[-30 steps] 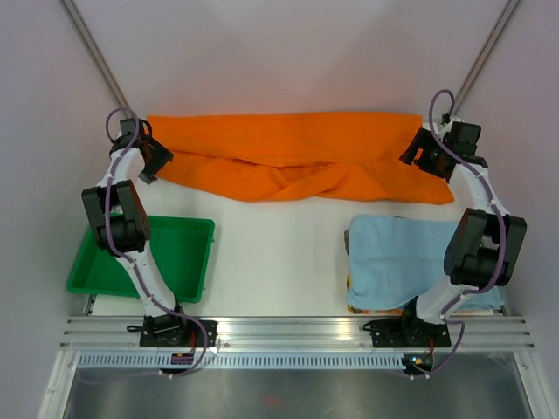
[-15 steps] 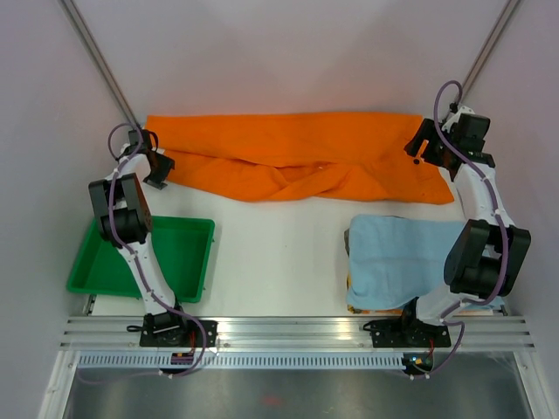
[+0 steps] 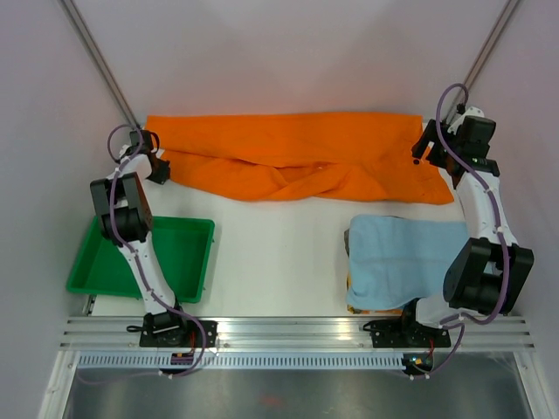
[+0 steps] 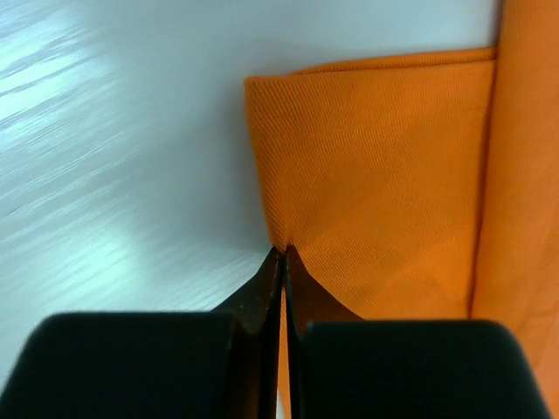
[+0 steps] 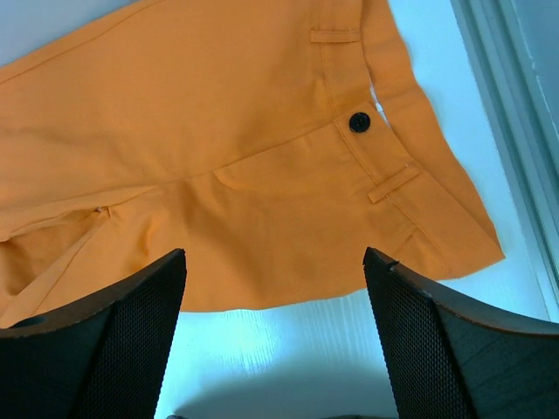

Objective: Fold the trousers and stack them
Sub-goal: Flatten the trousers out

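Bright orange soft-fabric long trousers [image 3: 288, 157] lie at the far side of the white table, long axis running left to right, the legs crumpled along the near edge. Left gripper [image 4: 281, 262]: jaws together, apparently pinching the cuff edge at the left end. Right gripper [image 5: 272, 288]: jaws wide apart, holding nothing, poised above the buttoned waistband end, the fabric directly ahead. Green plastic tray [image 3: 188, 229], near left, shows no contents in its visible part. A folded light blue cloth [image 3: 402, 257] lies near right.
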Motion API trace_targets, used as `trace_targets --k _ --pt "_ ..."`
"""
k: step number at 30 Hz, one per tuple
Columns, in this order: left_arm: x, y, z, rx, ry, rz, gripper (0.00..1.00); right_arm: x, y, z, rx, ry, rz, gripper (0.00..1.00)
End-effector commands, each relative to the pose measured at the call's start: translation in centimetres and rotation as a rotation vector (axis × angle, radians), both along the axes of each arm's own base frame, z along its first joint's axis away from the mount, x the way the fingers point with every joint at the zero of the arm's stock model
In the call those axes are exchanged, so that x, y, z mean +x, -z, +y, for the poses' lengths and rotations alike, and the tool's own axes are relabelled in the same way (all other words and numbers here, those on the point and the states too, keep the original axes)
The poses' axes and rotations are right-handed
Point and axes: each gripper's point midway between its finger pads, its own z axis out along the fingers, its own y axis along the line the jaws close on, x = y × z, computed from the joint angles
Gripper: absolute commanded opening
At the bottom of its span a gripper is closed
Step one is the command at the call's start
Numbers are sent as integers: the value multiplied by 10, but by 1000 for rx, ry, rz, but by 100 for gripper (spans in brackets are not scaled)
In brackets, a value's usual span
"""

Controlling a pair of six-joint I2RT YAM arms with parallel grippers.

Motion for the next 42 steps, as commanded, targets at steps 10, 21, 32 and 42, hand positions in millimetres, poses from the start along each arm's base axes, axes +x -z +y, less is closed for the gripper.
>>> trace_targets --k 10,21,32,42 --pt "-92 -207 1 326 -130 -108 2 -36 0 -6 -36 75 3 89" --pt "-44 -199 18 277 -492 24 2 -20 37 -10 -14 85 48 90" --pt "-44 -108 47 292 -387 220 7 8 91 -21 -27 76 140 90" --pt "-25 -156 70 370 -328 80 2 23 158 -50 -14 235 311 88"
